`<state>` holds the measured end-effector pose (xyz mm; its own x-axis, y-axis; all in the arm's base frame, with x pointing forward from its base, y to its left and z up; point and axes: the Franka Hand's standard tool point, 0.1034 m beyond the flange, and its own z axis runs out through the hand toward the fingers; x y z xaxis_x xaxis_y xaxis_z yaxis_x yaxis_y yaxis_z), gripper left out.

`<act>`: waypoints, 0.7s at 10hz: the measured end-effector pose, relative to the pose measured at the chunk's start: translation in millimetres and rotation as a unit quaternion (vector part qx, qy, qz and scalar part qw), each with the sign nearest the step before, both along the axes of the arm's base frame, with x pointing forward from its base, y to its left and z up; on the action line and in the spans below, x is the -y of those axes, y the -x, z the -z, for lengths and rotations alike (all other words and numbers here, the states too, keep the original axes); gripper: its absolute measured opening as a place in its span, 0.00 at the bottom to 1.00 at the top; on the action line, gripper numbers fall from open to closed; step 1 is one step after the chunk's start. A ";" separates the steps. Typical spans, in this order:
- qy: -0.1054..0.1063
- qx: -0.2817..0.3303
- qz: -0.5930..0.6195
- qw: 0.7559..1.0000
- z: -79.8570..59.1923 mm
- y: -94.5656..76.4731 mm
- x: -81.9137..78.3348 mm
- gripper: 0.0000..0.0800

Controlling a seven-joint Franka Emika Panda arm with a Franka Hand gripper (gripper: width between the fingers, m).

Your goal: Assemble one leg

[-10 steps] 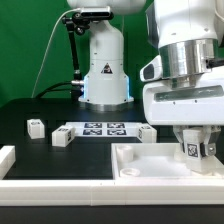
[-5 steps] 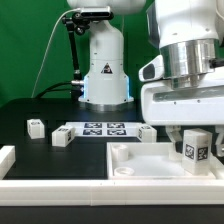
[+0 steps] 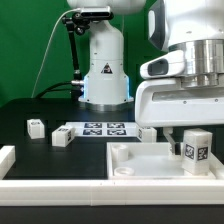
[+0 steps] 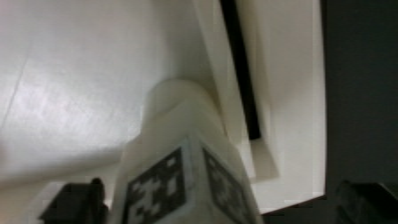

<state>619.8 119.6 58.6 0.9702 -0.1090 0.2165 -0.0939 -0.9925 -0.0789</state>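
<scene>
Black table (image 3: 40,105), leg (image 3: 195,152) upright in white tray (image 3: 130,160), gripper (image 3: 196,128) released above it

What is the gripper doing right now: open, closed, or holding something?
Gripper: open, holding nothing; the small white plastic leg post with a black-and-white tag stands between its fingertips in the large white tray-like piece.
</scene>
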 end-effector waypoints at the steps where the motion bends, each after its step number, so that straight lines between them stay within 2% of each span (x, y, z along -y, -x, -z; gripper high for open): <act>1: 0.013 0.002 -0.050 0.999 0.9 0.1 1.6 0.81; 3: 0.045 0.008 -0.169 0.985 1.9 -0.7 7.6 0.81; 4: 0.054 0.009 -0.205 0.977 2.0 -0.9 8.8 0.81; 5: 0.063 0.011 -0.238 0.969 2.0 -1.0 9.4 0.76; 6: 0.061 0.010 -0.229 0.972 2.0 -0.9 9.3 0.76; 7: 0.061 0.010 -0.229 0.972 2.0 -0.9 9.3 0.59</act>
<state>620.7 110.3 56.6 0.9064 0.3602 0.2207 0.3595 -0.9321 0.0450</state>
